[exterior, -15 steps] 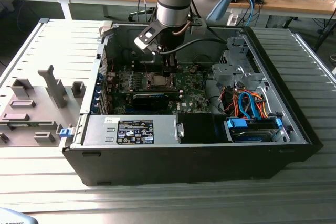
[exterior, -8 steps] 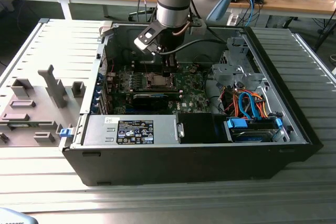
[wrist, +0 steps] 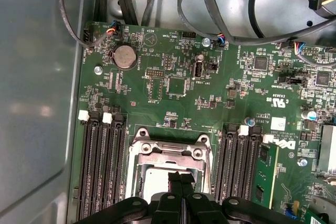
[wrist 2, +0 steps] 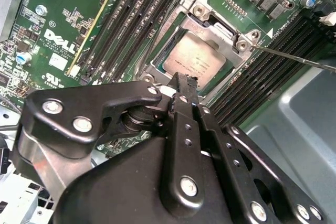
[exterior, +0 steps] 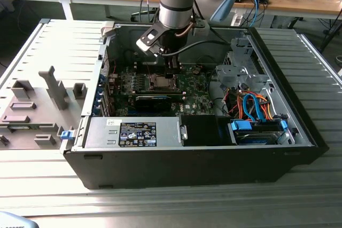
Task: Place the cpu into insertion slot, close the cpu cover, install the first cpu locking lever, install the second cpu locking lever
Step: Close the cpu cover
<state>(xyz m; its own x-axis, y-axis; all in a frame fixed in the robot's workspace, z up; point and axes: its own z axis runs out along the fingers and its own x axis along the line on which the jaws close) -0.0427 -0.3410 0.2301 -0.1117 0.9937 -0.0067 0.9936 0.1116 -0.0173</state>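
Pincer (wrist 2: 184,82) fingers pressed together, gripped nothing, tip hovered over chip (wrist 2: 195,59) | chip lay within window of cover (wrist 2: 223,34), cover down | thin lever (wrist 2: 294,59) jutted from cover's corner

You see the cpu (wrist 2: 192,64) with a pale silvery-beige face, the cpu cover (wrist 2: 223,39) silver, the circuit board (wrist 2: 52,3) green, the memory slots (wrist 2: 137,14) black, and the gripper (wrist 2: 184,83) black too.
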